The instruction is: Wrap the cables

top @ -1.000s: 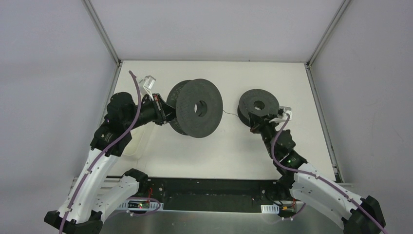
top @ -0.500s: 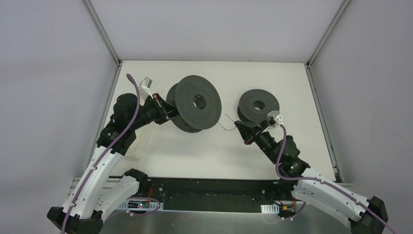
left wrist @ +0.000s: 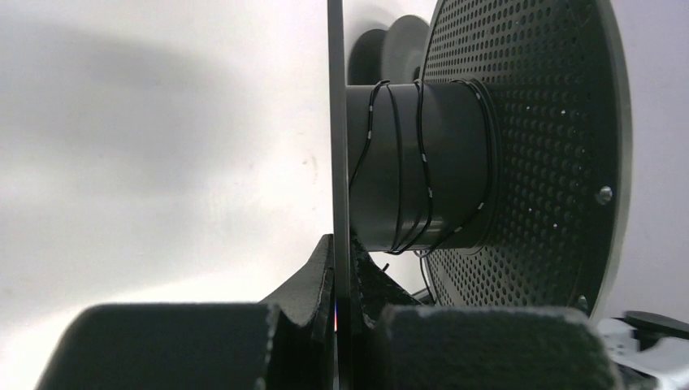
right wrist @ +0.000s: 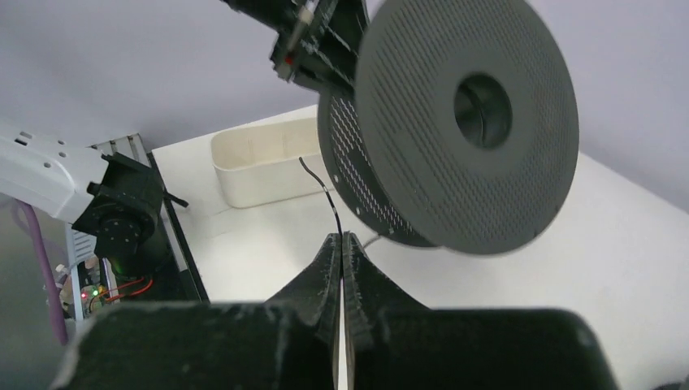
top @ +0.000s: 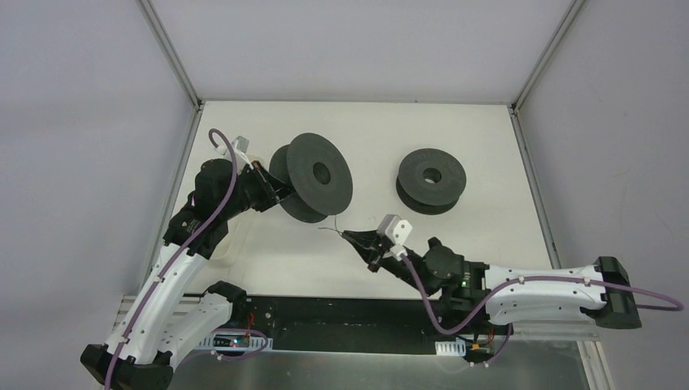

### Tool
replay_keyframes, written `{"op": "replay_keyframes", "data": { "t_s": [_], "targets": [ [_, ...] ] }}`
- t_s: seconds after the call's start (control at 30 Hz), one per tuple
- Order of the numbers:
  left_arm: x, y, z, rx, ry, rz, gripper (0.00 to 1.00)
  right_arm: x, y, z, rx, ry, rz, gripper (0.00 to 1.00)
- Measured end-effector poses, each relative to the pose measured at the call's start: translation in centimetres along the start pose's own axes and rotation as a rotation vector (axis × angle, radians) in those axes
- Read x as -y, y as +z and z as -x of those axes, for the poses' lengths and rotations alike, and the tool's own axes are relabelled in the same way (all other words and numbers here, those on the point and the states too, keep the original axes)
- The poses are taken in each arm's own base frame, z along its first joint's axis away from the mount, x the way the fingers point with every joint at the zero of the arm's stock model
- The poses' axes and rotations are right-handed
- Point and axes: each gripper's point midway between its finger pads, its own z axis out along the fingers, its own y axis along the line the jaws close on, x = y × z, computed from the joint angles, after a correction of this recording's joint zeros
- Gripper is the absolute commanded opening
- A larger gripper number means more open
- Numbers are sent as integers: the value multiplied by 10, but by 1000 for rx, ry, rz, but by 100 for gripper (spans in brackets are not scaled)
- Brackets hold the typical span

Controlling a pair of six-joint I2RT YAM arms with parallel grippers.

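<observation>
The left gripper (left wrist: 338, 272) pinches the raised spool (top: 318, 175) by its rim; thin cable (right wrist: 328, 196) wraps its hub. At the spool's 5 o'clock, the right gripper (right wrist: 341, 244) has its jaws pressed together on the cable, whose tip pokes out past them.

From above, the cable (top: 329, 231) could be traced from the right gripper (top: 346, 235) to the lower rim of the held spool. In the right wrist view its lower end vanished between the closed jaws, and its upper end stuck out free. There the held spool (right wrist: 455, 122) covered part of the white bin (right wrist: 260, 166). In the left wrist view the second spool (left wrist: 379, 55) showed only as a blurred sliver between the held spool's 2 flanges.
</observation>
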Motion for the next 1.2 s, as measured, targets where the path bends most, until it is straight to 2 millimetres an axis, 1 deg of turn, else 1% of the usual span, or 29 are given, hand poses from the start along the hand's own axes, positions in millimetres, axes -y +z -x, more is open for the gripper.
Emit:
{"op": "replay_keyframes", "data": {
  "t_s": [0.1,0.2,0.4,0.53,0.67,0.9,0.97,1.13,1.2],
  "targets": [
    [-13,1,-4,-13,38,48,0,-16,18,11,-2,-57,9,0],
    [-23,1,-7,-28,80,88,0,-24,37,18,-11,-94,-2,0],
    [-40,0,-13,-56,152,143,0,-31,72,28,-21,-134,-50,0],
    [-48,-1,-15,-70,196,171,0,-30,93,30,-31,-136,-94,0],
    [-52,-2,-17,-80,240,187,0,-17,113,32,-36,-101,-184,0],
    [-60,-4,-27,-114,356,219,0,10,138,23,-50,-15,-356,0],
    [-61,-4,-27,-113,390,227,0,15,142,24,-49,12,-382,0],
    [-63,-4,-27,-117,502,233,0,31,152,36,-40,90,-459,0],
    [-62,-4,-28,-125,550,223,0,41,153,34,-52,125,-492,0]
  ]
}}
